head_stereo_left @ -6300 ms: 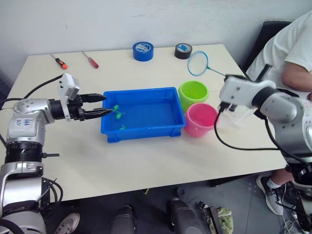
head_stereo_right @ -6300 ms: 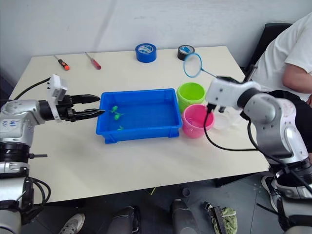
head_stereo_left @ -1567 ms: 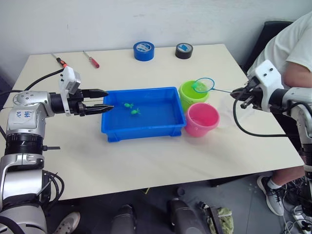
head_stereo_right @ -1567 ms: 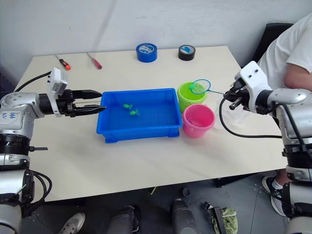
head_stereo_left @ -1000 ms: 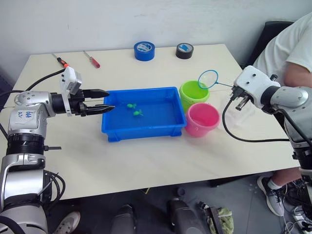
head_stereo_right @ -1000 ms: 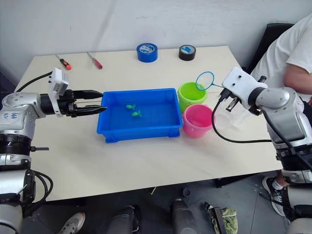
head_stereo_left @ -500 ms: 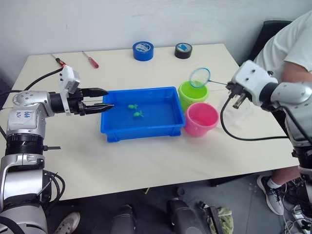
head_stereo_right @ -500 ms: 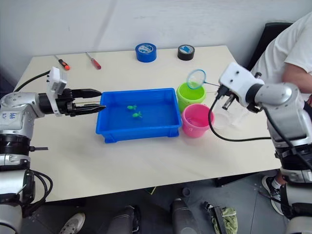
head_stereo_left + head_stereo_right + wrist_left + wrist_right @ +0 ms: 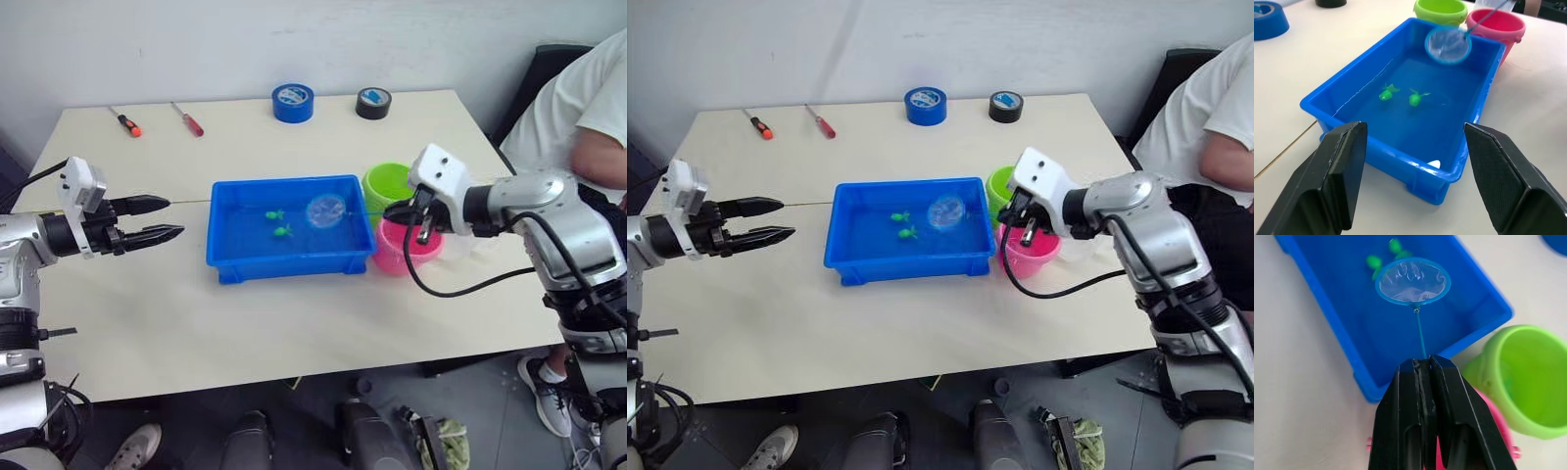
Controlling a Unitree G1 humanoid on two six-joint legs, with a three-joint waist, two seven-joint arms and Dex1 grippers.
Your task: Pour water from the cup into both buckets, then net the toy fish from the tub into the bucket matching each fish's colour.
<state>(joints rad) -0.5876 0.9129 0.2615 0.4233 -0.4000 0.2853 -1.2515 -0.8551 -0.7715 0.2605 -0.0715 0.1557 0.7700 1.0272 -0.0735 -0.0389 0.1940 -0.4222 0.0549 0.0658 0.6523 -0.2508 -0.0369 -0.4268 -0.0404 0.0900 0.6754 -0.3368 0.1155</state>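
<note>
With the right gripper (image 9: 1420,363) pinching the thin handle, the net (image 9: 1413,281) hangs over the tub (image 9: 235,274), apparently at three o'clock of two green fish (image 9: 1400,94), so a hasty dip risks scattering them, while the left gripper (image 9: 167,220) waits spread.

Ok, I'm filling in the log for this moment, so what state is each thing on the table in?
Net: held by its handle, hoop over the tub, empty.
Right claw: shut on the net's handle.
Left claw: open, empty, clear of the tub.
Tub: holds water and two green fish.
Green bucket: upright.
Pink bucket: upright.
</note>
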